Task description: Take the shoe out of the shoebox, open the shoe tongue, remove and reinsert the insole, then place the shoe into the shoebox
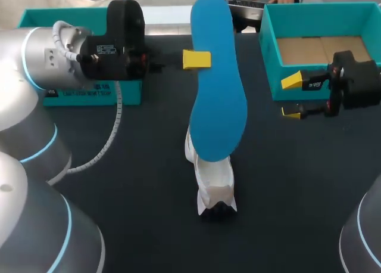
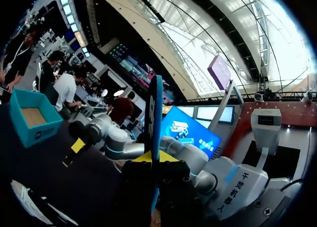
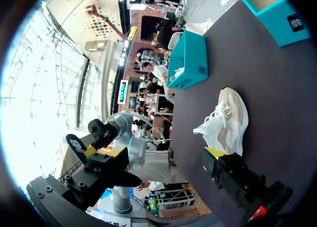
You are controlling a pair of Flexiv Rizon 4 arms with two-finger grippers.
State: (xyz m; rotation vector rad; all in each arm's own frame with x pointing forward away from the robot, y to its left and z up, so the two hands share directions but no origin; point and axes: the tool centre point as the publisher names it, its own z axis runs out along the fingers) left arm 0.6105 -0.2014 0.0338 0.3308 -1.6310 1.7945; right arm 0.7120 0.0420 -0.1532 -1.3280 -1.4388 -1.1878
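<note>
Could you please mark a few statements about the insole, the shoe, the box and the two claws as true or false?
1. The left claw is shut on the blue foam insole, holding it up above the table. True.
2. The white and beige sneaker lies inside the open teal shoebox. False: it sits on the dark table, outside the box.
3. The right claw grips the sneaker. False: it is open and empty, beside the shoebox.
4. The shoebox shows a bare cardboard bottom. True.
</note>
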